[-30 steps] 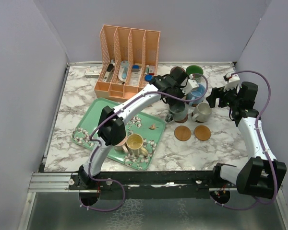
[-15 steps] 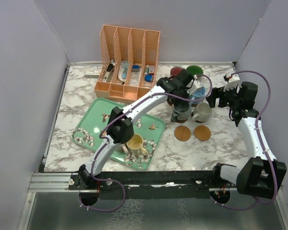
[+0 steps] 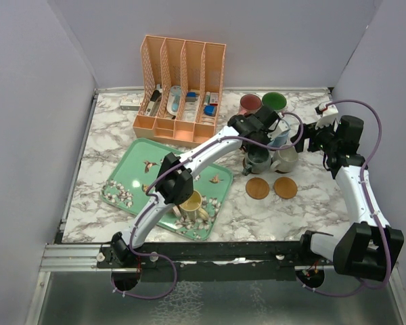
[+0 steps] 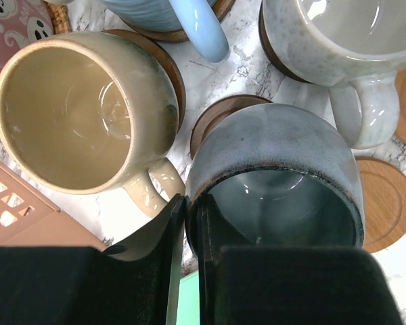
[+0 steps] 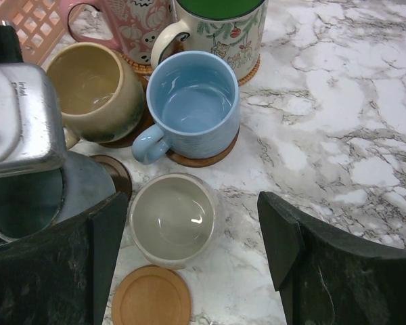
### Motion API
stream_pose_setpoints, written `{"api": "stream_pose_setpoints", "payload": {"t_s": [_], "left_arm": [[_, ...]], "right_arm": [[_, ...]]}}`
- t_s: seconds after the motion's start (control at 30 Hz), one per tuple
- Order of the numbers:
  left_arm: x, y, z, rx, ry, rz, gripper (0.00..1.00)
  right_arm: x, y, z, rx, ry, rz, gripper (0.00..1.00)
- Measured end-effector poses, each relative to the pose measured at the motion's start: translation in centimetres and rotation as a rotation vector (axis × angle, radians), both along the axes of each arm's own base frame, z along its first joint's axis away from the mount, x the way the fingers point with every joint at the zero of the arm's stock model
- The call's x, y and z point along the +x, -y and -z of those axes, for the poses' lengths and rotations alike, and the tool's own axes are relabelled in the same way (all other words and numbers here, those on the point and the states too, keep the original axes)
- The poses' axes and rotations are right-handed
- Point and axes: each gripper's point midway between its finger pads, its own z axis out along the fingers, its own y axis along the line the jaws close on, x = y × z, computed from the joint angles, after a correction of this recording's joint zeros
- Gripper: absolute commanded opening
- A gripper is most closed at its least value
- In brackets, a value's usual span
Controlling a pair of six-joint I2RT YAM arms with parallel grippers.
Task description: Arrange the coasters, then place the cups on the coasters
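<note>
Over the last second my left gripper (image 4: 187,203), clamped narrow on the grey-blue mug's (image 4: 277,176) rim, has carried it slightly rightward. It is now right of centre in the top view, over a dark coaster (image 4: 213,115). Letting go looks next, I judge; my right gripper (image 5: 193,203) hangs wide, holding nothing.

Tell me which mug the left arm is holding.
The grey-blue mug: the left arm's jaws are shut on its rim. The cream mug beside it stands free, and no other mug is gripped.
</note>
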Motion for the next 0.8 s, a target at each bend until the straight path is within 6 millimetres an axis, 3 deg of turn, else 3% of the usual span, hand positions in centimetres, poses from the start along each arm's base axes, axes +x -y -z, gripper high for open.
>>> {"api": "stream_pose_setpoints", "payload": {"t_s": [0.8], "left_arm": [[1.5,0.1,0.9,0.03,0.054,-0.038,0.0]], "right_arm": [[-0.1,0.0,-0.5,-0.003,0.014,0.0,0.79]]}}
